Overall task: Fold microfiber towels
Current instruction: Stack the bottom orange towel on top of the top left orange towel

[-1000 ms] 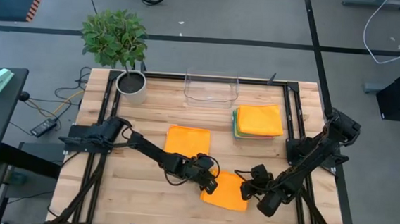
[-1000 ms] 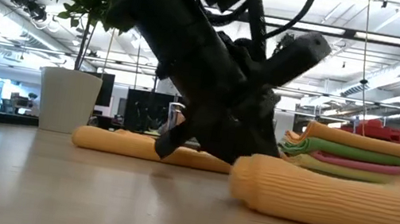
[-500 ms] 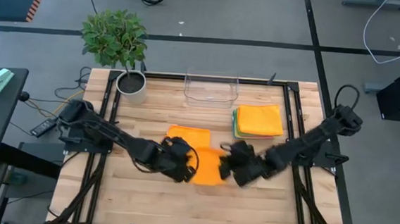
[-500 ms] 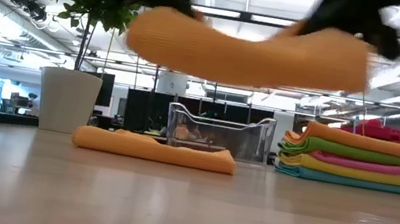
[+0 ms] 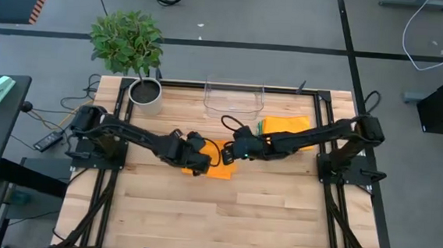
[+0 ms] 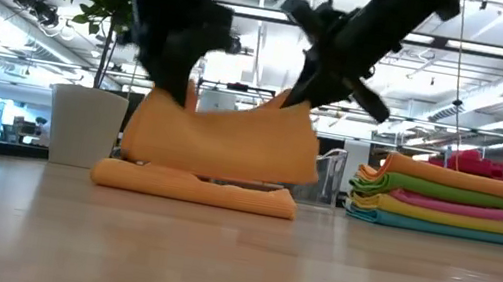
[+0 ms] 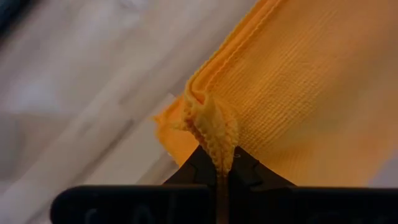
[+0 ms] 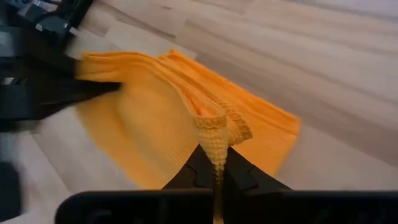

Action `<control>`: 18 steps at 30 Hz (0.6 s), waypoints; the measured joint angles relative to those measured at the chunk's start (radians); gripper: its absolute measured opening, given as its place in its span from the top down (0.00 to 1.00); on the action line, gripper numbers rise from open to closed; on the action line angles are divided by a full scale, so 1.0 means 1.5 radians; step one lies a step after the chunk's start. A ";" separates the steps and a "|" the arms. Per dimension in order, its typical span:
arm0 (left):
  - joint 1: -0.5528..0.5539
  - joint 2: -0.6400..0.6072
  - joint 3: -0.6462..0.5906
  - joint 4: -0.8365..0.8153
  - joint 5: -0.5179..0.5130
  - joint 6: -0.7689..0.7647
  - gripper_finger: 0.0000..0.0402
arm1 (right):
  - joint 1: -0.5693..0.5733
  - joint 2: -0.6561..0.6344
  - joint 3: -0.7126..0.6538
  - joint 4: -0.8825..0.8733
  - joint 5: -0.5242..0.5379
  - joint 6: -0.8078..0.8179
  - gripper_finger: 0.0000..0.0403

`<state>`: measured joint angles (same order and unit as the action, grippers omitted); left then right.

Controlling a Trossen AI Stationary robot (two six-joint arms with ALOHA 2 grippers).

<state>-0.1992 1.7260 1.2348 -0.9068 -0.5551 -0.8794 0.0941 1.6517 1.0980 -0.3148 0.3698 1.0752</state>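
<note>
My two grippers hold one orange microfiber towel (image 6: 221, 141) between them, above a folded orange towel (image 6: 193, 189) that lies flat on the table. My left gripper (image 5: 199, 160) is shut on the held towel's left end, and my right gripper (image 5: 230, 153) is shut on its right end. The held towel also shows in the high view (image 5: 217, 163). A stack of folded towels (image 5: 287, 133), orange on top with green, pink, yellow and blue below (image 6: 444, 204), rests at the far right. My left gripper pinches a bunched upper corner of the towel (image 7: 213, 134) between its two fingers, several layers together. The fingers come from above, slanting from the table's left. The towel hangs below them. My right gripper pinches the other upper corner (image 8: 214, 140) between its two fingers, a gathered fold. It comes from above, slanting from the table's right. The towel hangs slack, sagging between the grippers, its lower edge (image 6: 226, 174) down at the folded towel.
A clear plastic bin (image 5: 233, 98) stands at the far edge, behind the held towel. A potted plant (image 5: 144, 87) stands at the far left corner. Bare wood (image 5: 223, 218) lies along the table's near half.
Both grippers have lifted the orange towel clear of the table's near part, carried it toward the far edge and lowered it. They have also drawn closer together. The towel, first lying on the table, now hangs slack over the folded orange towel.
</note>
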 joint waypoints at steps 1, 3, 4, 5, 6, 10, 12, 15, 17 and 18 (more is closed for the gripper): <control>0.009 -0.001 -0.021 0.021 0.019 0.013 0.97 | -0.005 0.008 0.000 0.011 -0.007 0.001 0.99; 0.025 -0.001 -0.063 0.068 0.055 0.032 0.97 | -0.017 0.029 0.001 0.037 -0.027 0.009 0.99; 0.032 -0.001 -0.080 0.081 0.067 0.037 0.97 | -0.023 0.041 0.001 0.051 -0.041 0.015 0.99; 0.038 -0.001 -0.096 0.098 0.072 0.040 0.97 | -0.028 0.054 0.001 0.055 -0.051 0.021 0.99; 0.043 -0.001 -0.110 0.117 0.074 0.041 0.97 | -0.032 0.066 0.001 0.056 -0.055 0.027 0.99; 0.068 -0.001 -0.136 0.148 0.076 0.069 0.94 | -0.045 0.108 0.005 0.059 -0.075 0.055 0.99; 0.080 -0.001 -0.140 0.153 0.068 0.085 0.92 | -0.051 0.122 0.005 0.059 -0.081 0.065 0.98; 0.096 -0.001 -0.138 0.148 0.040 0.089 0.89 | -0.062 0.127 0.005 0.051 -0.080 0.064 0.97; 0.105 -0.001 -0.138 0.139 0.032 0.102 0.86 | -0.071 0.125 0.004 0.047 -0.078 0.057 0.96; 0.110 -0.001 -0.138 0.138 0.032 0.107 0.85 | -0.075 0.122 0.002 0.039 -0.078 0.049 0.96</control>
<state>-0.0349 1.7245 1.0271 -0.6999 -0.5071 -0.7187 -0.0179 1.8342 1.1016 -0.2556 0.2531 1.1482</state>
